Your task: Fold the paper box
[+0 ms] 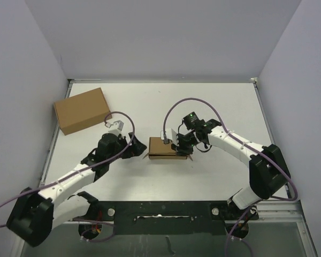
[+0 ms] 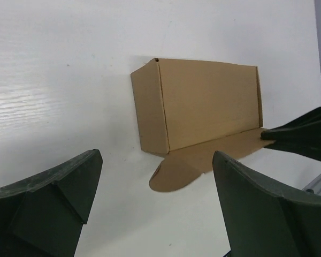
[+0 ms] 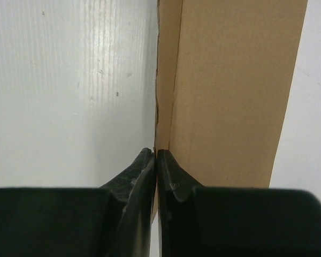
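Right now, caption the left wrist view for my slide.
Open left tool faces the partly folded paper box, its rounded flap raised off the table.

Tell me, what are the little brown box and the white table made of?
The small flat brown box looks like thin cardboard: dull matte, with sharp creases and a loose rounded flap. The white table looks smooth and slightly shiny with faint fine streaks, maybe painted or laminated board; I cannot tell which.
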{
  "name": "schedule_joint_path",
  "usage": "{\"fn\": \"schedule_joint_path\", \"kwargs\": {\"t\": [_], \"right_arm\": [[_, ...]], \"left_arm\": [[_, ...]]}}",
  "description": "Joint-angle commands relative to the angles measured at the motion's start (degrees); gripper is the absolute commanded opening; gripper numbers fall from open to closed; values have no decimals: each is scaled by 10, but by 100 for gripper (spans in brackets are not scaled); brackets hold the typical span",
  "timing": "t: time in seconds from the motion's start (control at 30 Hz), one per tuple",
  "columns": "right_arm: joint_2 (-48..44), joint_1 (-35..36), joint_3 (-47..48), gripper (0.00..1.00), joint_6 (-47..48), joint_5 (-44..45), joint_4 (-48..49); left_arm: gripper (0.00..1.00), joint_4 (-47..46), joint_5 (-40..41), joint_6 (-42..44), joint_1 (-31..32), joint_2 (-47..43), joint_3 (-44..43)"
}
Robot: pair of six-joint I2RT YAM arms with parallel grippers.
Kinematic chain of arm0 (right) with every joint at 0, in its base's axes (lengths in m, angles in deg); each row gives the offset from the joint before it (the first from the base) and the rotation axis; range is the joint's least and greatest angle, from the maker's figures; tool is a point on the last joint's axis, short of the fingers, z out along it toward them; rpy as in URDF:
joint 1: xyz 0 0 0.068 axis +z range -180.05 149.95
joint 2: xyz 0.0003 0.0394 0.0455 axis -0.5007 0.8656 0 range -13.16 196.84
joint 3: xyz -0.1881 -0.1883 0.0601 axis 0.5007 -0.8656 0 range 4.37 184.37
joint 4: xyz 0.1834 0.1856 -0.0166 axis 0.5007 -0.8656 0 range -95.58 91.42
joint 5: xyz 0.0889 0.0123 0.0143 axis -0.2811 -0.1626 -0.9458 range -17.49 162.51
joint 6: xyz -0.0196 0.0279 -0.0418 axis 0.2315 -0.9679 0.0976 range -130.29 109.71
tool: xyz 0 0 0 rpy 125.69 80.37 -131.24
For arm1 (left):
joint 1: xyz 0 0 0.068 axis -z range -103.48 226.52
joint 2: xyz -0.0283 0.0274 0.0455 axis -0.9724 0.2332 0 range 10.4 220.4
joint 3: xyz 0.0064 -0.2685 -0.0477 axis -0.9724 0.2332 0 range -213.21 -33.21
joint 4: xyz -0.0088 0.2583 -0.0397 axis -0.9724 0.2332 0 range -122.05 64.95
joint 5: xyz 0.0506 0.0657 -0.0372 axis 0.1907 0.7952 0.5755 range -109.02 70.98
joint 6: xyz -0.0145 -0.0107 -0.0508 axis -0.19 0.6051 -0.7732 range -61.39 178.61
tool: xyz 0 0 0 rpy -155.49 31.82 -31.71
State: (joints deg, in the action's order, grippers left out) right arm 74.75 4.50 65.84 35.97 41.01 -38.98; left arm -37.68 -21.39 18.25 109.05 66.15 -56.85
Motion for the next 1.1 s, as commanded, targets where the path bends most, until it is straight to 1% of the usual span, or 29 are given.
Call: {"fn": "schedule_joint_path", "kwargs": {"t": [0.0, 0.07, 0.13, 0.2, 0.33, 0.5, 0.53, 0.57, 0.63, 0.7, 0.77, 0.83, 0.9, 0.97, 1.0, 1.07], "right_arm": [[12, 2, -7, 7, 2, -18, 2], [14, 1, -10, 11, 3, -20, 2], [13, 1, -13, 16, 6, -25, 1], [13, 0, -15, 22, 8, -30, -1], [5, -6, -12, 35, 8, -49, -8], [-6, -39, 3, 52, 0, -107, -20], [-9, -51, 9, 63, -3, -124, -25], [-12, -63, 15, 69, -4, -143, -31], [-19, -91, 27, 72, -9, -184, -42], [-27, -122, 38, 73, -24, -228, -47], [-34, -154, 43, 73, -60, -267, -35], [-37, -190, 36, 73, -140, -284, 13], [-34, -226, 16, 74, -251, -260, 92], [-18, -259, -7, 78, -353, -228, 159], [-2, -269, -8, 79, -390, -202, 173], [37, -286, 1, 80, -430, -206, 169]], "left_arm": [[85, -87, -130, -28, -28, 119, -62], [86, -111, -148, -26, -28, 170, -78], [86, -115, -157, -20, -28, 222, -95], [86, -105, -157, -9, -28, 255, -111], [86, -61, -142, 16, -26, 293, -134], [84, -24, -129, 37, -24, 316, -143], [84, -20, -126, 39, -24, 321, -145], [84, -15, -123, 42, -24, 327, -148], [84, -9, -119, 46, -23, 336, -153], [83, -6, -120, 48, -23, 345, -157], [83, -5, -120, 49, -23, 350, -159], [83, -6, -121, 49, -23, 352, -160], [83, -6, -122, 49, -23, 350, -160], [83, -7, -123, 49, -23, 349, -161], [83, -9, -123, 48, -23, 348, -160], [83, -14, -126, 45, -23, 347, -159]]}}
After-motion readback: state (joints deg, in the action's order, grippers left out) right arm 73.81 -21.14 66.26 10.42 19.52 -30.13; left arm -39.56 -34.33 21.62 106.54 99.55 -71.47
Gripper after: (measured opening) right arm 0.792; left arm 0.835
